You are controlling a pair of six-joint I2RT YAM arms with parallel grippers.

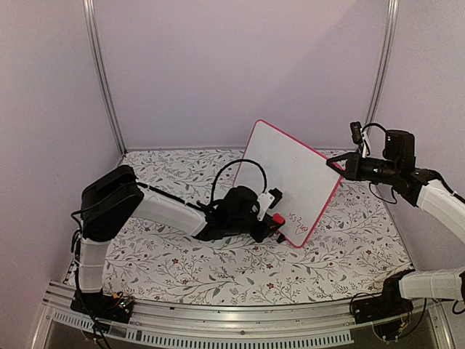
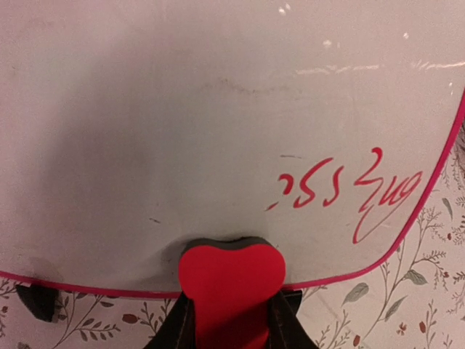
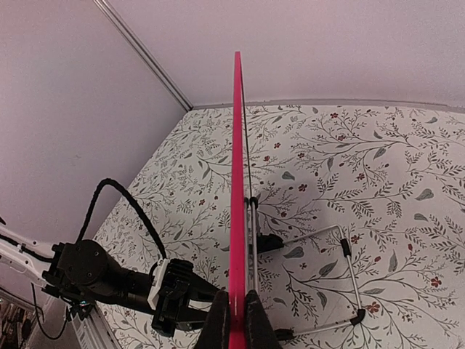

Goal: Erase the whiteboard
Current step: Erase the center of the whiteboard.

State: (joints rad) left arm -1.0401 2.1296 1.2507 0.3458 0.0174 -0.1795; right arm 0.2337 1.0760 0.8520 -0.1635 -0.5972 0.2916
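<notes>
While the red-framed rectangular white whiteboard (image 1: 290,174) is standing tilted toward the floral table's (image 1: 182,269) far right corner, the right gripper (image 1: 340,166) is gripping its upper corner. Left wrist: the left gripper (image 2: 231,323) is clamping a red foam eraser (image 2: 231,273) against its lower edge. Right wrist: closed fingers (image 3: 218,327) are pinching the frame (image 3: 237,182).

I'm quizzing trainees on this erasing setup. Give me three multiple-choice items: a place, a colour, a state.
1. Where on the whiteboard is the writing? A top edge; B centre; C lower corner.
2. The frame is: A blue; B red-pink; C black.
3. The right gripper is: A open; B shut on the whiteboard's edge; C hanging free.
1 C: red strokes sit by the lower corner, near the eraser.
2 B: the rim shows red-pink.
3 B: its fingers pinch the rim.
</notes>
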